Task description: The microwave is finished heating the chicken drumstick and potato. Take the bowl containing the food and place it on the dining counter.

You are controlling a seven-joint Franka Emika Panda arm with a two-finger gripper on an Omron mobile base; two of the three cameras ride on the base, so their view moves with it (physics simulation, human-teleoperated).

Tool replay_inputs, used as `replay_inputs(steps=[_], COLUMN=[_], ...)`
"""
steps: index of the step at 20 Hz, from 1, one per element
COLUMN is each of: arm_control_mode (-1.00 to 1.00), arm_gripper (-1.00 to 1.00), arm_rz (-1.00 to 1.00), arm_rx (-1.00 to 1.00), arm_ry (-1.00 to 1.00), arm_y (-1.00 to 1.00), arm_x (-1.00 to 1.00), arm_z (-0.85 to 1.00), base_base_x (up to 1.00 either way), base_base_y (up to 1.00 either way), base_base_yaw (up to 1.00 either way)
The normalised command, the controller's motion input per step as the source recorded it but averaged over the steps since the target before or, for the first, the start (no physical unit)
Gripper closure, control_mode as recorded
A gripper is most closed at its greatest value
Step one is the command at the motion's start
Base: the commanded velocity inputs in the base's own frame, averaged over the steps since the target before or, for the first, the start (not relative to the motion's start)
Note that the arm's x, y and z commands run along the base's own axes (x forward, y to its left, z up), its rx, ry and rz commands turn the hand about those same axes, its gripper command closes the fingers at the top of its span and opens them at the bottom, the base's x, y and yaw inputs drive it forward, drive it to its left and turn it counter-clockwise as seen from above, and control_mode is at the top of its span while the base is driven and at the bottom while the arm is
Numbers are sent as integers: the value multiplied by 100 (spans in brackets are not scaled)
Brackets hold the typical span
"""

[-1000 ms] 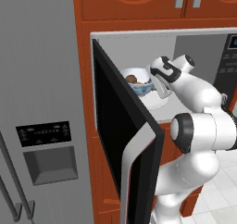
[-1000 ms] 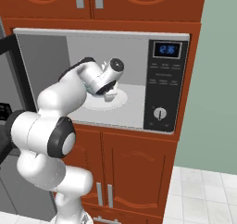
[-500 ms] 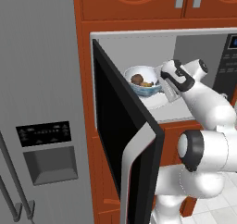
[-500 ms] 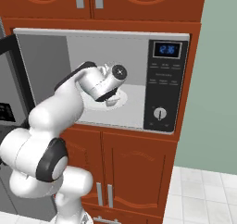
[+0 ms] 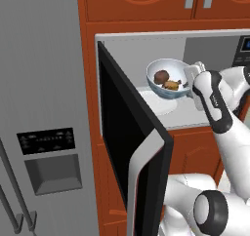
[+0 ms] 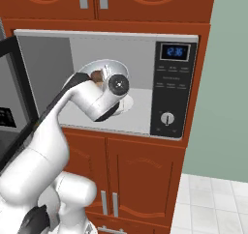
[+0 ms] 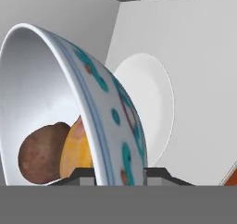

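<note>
The microwave stands with its black glass door swung wide open to the left. The bowl, white with blue pattern outside, hangs tilted above the oven floor. My gripper is shut on its right rim, one finger inside and one outside. The food lies inside it: a dark brown lump and a tan-orange piece. The dining counter is out of view.
A white round turntable lies on the oven floor below the bowl. A grey refrigerator fills the left. The control panel with its knob is right of the cavity. Reddish-brown cabinets sit above and below.
The bowl has risen off the turntable and moved right and toward the oven's opening, held in my gripper. My forearm has drawn back with it.
</note>
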Motion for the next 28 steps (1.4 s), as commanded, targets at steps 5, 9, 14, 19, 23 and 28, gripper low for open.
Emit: replay_inputs(steps=[5,9,14,19,23,28], arm_control_mode=[-100,-100,-100,-100,-100,-100], arm_gripper=[100,100,100,100,100,100], arm_rz=[0,3,1,0,0,0], arm_rx=[0,0,0,0,0,0], arm_ry=[21,31,5,0,0,0], arm_y=[-2,-19,-3,0,0,0], arm_x=[-100,-100,-46,0,0,0], arm_z=[93,23,-1,0,0,0], base_base_x=[0,0,0,0,0,0], base_base_y=[0,0,0,0,0,0], base_base_yaw=[0,0,0,0,0,0])
